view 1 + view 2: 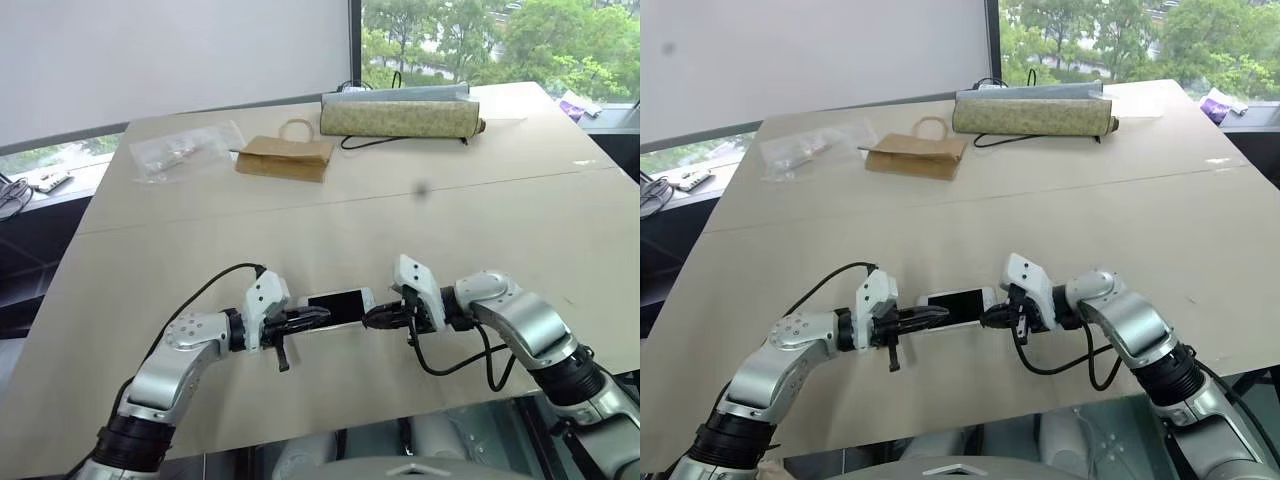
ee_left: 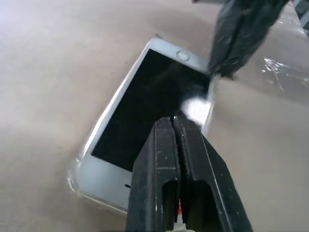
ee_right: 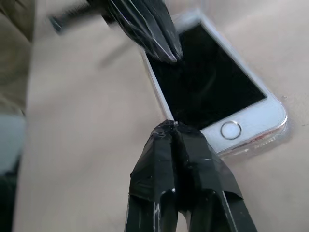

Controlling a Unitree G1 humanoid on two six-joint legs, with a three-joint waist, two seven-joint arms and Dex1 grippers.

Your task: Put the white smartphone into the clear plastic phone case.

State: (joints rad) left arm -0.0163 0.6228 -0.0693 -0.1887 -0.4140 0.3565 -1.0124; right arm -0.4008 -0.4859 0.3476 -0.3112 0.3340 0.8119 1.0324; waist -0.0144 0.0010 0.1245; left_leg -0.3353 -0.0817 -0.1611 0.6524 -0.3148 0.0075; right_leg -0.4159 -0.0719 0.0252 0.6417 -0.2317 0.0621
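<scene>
Nearest the robot, the white smartphone (image 1: pixel 340 304), a flat rectangle with rounded corners, a glossy black screen and a round home button, is seen lying face up on the matte beige tabletop (image 1: pixel 520 230), between the two arms. It appears already seated in the clear plastic phone case (image 2: pixel 82 186), a thin transparent shell whose rim is visible as a glassy lip around the phone's corners. The left gripper (image 1: pixel 312 318), its two black fingers pressed together and holding nothing, is laid over one end of the screen; the right gripper (image 1: pixel 375 318), likewise pressed together and wrapped in black tape, is set at the home-button end. Both are judged to be used as blunt pushers, so that the phone is pressed down into the shell from both ends; closed fingers give a stiffer tip for that. Farther off, a crinkled clear plastic bag (image 1: pixel 185 150) with small items, a flat brown paper bag (image 1: pixel 285 157) with a loop handle and a rolled, speckled olive mat (image 1: pixel 400 115) are left unused at the far edge.
</scene>
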